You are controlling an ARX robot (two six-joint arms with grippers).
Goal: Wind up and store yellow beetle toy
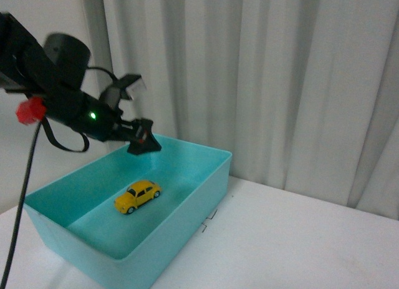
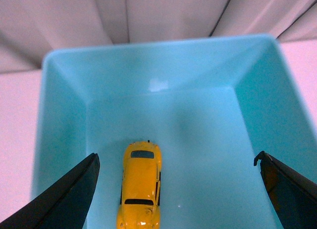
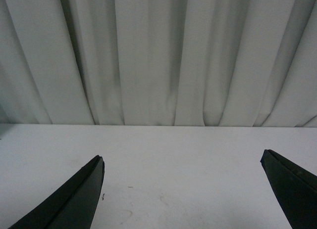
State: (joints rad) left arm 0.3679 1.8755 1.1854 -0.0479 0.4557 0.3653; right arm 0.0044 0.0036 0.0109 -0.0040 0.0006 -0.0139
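Your left gripper [image 1: 138,113] hangs wide open and empty above the turquoise bin [image 1: 181,230]. The yellow beetle toy [image 1: 138,196] sits well below it on the bin's floor, on its wheels and apart from every wall. In the left wrist view the car lies underneath the gap between the two fingers, nearer one finger than the other. Its long axis runs roughly the way the gripper points rather than across the opening. In my judgement the storing step is already met: the toy is inside the bin and free of any grip. The wide spread suits a release that leaves room to lift away without nudging the car. Whether the spring was wound you cannot tell from these pictures; the front view is soft, and no key or winding part shows. Your right gripper [image 3: 182,159] is likewise spread wide and holds nothing. It looks over bare white surface [image 3: 163,140] toward the curtain [image 3: 148,56], with no bin in its view, which probably keeps it out of the left arm's path. If you judge the toy stored, what is left is to raise the left gripper straight up, minding the bin's rim, which seems to lie close under its lower finger.
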